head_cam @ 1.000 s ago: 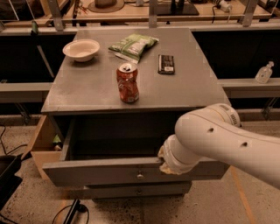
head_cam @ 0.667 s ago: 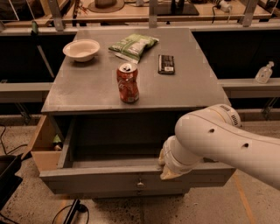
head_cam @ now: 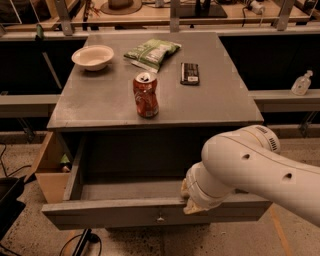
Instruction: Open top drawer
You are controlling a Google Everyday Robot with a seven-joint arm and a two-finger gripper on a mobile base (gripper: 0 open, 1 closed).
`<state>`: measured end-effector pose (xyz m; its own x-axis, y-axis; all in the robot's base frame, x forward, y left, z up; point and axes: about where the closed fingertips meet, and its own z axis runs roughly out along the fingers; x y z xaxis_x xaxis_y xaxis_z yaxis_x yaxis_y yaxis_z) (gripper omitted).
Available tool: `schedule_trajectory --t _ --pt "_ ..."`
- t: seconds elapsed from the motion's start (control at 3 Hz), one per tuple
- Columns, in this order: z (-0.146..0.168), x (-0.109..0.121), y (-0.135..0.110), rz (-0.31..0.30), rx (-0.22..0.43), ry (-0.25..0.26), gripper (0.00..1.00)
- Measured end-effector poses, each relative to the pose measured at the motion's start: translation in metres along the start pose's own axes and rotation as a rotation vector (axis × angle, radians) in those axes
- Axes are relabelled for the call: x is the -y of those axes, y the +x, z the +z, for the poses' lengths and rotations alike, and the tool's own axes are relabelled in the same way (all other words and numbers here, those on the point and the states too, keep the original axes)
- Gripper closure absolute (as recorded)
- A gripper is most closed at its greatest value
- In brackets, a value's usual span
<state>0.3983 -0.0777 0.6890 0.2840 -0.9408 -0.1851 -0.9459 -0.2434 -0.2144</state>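
Wide grey top drawer (head_cam: pixel 150 212) standing well out from under the front edge of the grey metal table (head_cam: pixel 215 100), flat grey inside open to view, small round metal knob (head_cam: pixel 160 218) at the middle of the front panel. End effector (head_cam: pixel 189 202) down at the top lip of that front panel, right of the knob, almost wholly hidden behind the bulky white robot arm (head_cam: pixel 250 165) reaching in from the right; open or closed, impossible to tell. Probably set there to drag the front outward by the lip and not by the knob. Judged nearly done, with little travel left to gain. On the table, all clear of the pull: dented red soda can (head_cam: pixel 145 95) upright near the middle of the front edge, white round bowl (head_cam: pixel 93 56) toward the far left corner, green crinkled snack bag (head_cam: pixel 151 51) by the far edge, flat black rectangular bar (head_cam: pixel 189 73) right of the bag. Table top dull, scuffed, grey. Beyond the far edge, a wooden bench with a tan hat (head_cam: pixel 120 6). Off the right edge, a small clear bottle (head_cam: pixel 302 84) on a low ledge. Below the left edge, an open wooden box (head_cam: pixel 50 170) on speckled concrete floor.
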Motion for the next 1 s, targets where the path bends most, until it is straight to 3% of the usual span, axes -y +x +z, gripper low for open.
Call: schedule_trajectory --t 0.67,1.0 --pt "-0.008 0.005 -0.001 -0.017 -0.003 0.005 1.00" --pt "-0.027 0.012 0.003 -0.020 -0.020 0.021 1.00"
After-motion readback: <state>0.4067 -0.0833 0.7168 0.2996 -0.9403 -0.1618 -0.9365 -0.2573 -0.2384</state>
